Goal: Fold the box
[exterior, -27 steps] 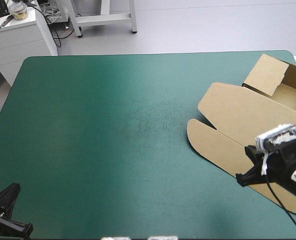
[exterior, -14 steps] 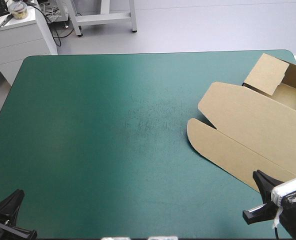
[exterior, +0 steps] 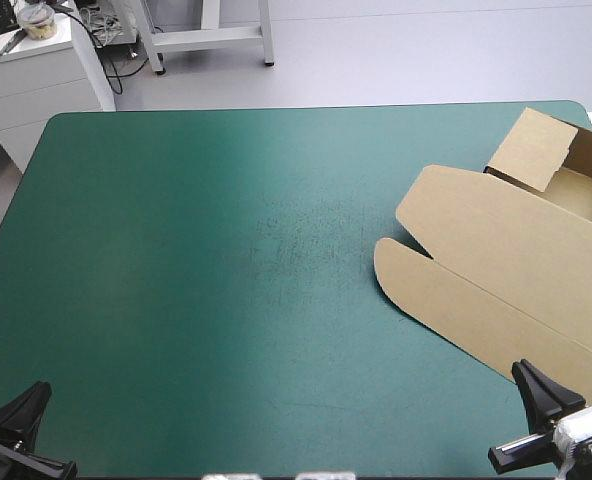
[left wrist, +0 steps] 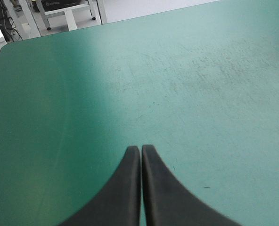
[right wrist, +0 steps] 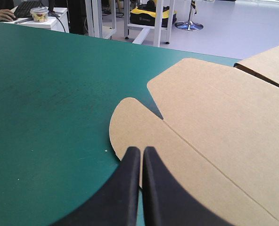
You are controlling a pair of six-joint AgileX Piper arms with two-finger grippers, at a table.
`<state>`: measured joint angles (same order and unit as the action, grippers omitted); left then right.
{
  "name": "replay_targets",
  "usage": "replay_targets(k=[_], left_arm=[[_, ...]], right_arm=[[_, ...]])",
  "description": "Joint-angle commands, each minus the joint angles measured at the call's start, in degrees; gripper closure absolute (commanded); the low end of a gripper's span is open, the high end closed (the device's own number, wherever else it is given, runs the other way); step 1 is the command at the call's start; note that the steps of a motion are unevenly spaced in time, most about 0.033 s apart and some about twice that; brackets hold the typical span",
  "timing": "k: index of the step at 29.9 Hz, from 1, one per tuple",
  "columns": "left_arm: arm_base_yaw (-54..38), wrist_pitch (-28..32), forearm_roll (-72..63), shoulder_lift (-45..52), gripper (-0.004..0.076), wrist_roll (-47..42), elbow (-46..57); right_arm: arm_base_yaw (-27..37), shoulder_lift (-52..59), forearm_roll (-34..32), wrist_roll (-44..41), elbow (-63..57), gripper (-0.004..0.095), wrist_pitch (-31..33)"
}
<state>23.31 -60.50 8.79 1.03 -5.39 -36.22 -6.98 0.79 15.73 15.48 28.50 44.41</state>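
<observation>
Brown board box (exterior: pixel 521 250) lies at the bench's (exterior: pixel 226 250) three o'clock, tray walls up, lid (exterior: pixel 476 225) flat; light and stiff, it looks best taken by the lid's rounded edge flap (exterior: pixel 416 285); left tool (left wrist: pixel 140 149) at seven, right tool (right wrist: pixel 138 151) at five, both pinched together, empty

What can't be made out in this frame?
- Box: right side cut off by the high view's edge.
- Tray floor: partly hidden behind the raised wall, high view.
- Right end effector: contact with the flap unclear in either view.
- Left end effector: mostly cut off, high view.
</observation>
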Motion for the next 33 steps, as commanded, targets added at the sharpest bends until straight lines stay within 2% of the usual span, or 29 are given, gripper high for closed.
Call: replay_targets(k=[1, 8, 16, 33], left_arm=[[0.1, 3.6, 0.0, 0.7, 0.0734, 0.0, 0.0], [0.1, 3.7, -0.6, 0.7, 0.0734, 0.0, 1.3], [0.1, 3.2, 0.6, 0.7, 0.0734, 0.0, 1.3], [0.1, 4.6, 1.7, 0.7, 0.0734, -0.4, 1.3]], right_arm=[[-0.3, 1.3, -2.6, -2.6, 1.3, 0.0909, -3.4], [-0.3, 1.3, -4.7, -3.5, 1.2, 0.0909, -1.1], [-0.3, 1.3, -3.9, -3.6, -2.7, 0.0909, -3.6], [-0.3, 1.3, -3.9, -3.7, -2.7, 0.0928, -3.4]])
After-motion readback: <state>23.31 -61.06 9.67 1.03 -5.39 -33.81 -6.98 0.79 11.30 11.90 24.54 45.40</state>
